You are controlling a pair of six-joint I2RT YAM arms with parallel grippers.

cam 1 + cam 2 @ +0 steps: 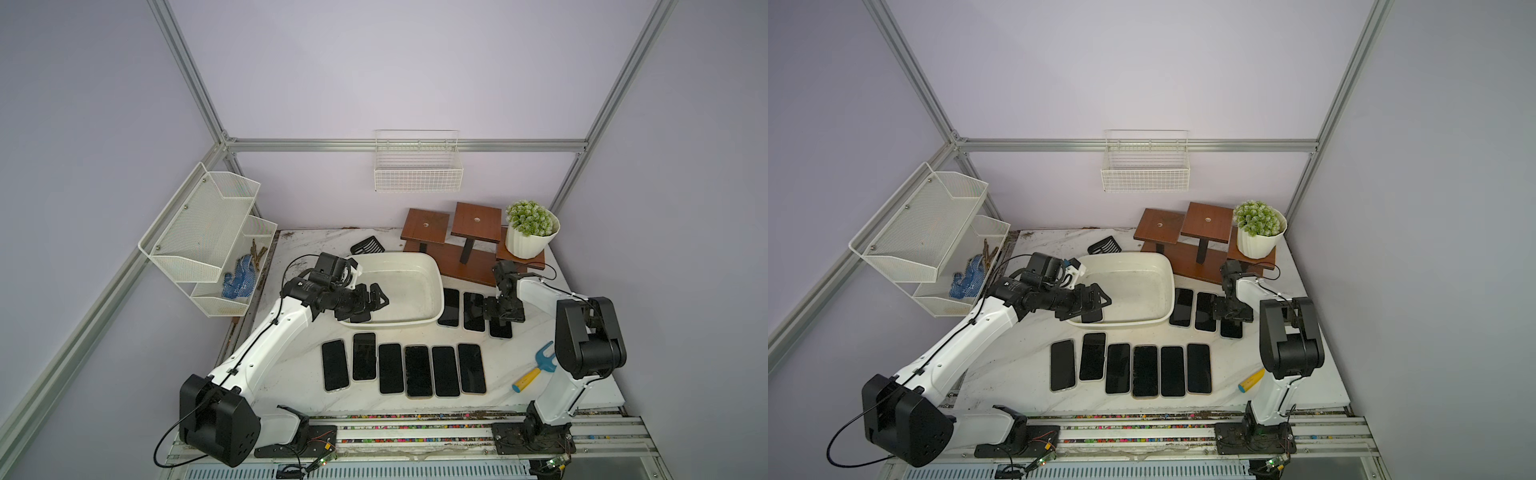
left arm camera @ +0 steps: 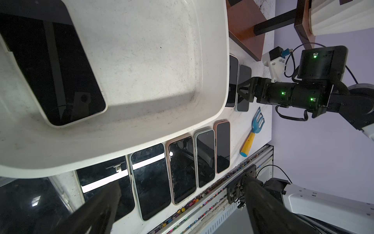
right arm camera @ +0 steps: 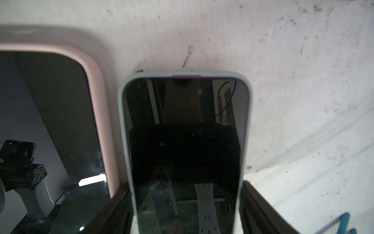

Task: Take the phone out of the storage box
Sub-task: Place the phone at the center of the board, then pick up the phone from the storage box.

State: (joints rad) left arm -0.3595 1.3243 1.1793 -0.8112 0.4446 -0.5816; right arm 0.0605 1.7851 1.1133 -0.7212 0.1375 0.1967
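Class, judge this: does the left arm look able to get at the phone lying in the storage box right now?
Probably yes. The left claw is open above the near corner of the storage box, where the phone lies uncovered with nothing in the way.

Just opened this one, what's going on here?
Two arms are working on phones around the white storage box. One phone lies in the box's near corner. The left gripper hangs over it with jaws open, holding nothing. The right gripper has its jaws closed on a pale-cased phone beside two others right of the box. Six more phones lie in a row at the front of the table.
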